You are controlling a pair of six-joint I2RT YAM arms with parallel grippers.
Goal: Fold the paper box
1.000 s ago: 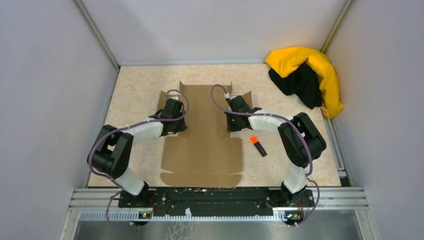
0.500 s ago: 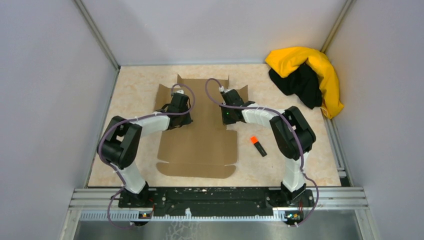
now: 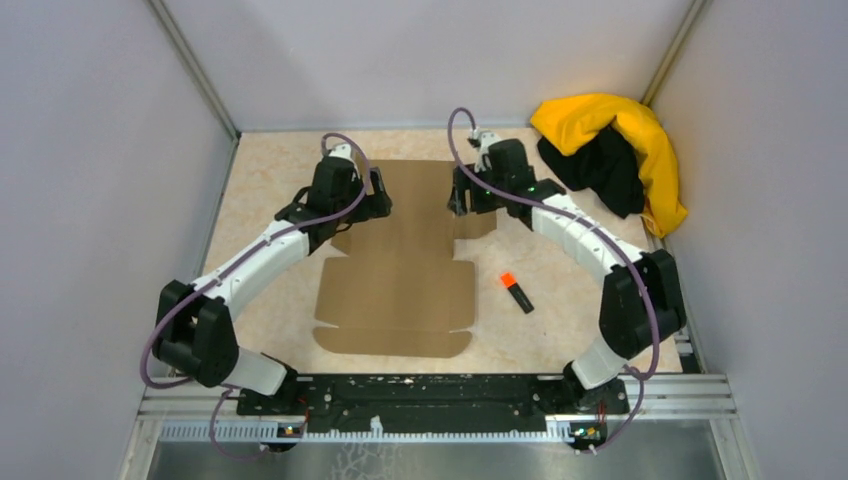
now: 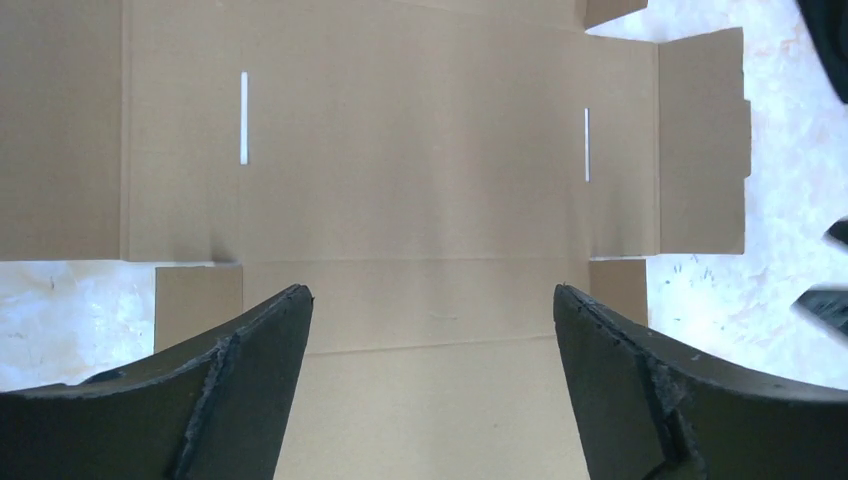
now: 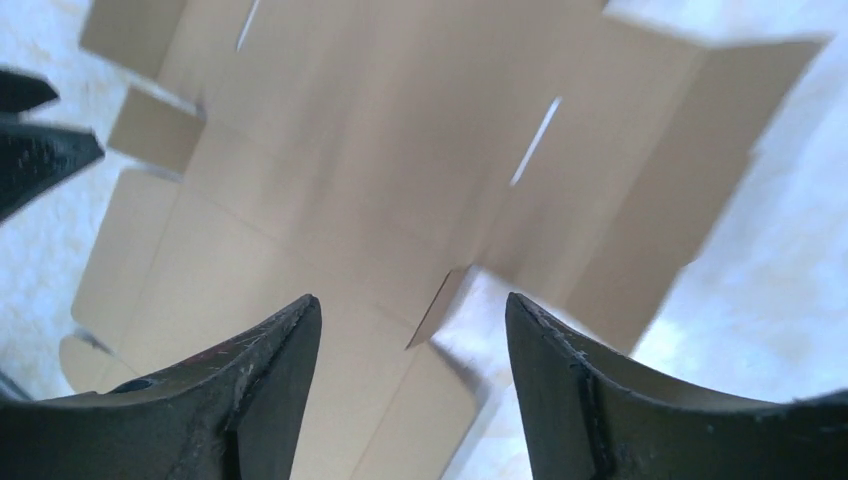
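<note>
The paper box (image 3: 400, 290) is a flat brown die-cut sheet with flaps and slits, lying on the table's middle. My left gripper (image 3: 376, 206) hangs over the sheet's far left part, and my right gripper (image 3: 462, 200) hangs over its far right part. In the left wrist view the left gripper (image 4: 430, 292) stands wide open above the paper box (image 4: 410, 150), with nothing between its fingers. The right gripper (image 5: 412, 298) is open too, above a notch in the edge of the paper box (image 5: 330, 180), and holds nothing.
An orange-and-black marker (image 3: 515, 291) lies on the table right of the sheet. A yellow-and-black cloth heap (image 3: 610, 150) fills the far right corner. Walls close in the table on three sides, and a metal rail (image 3: 430, 390) carries the arm bases.
Both grippers were shut low on the sheet; they have opened, risen and moved toward the far edge. The sheet slid slightly left and away before they let go.
</note>
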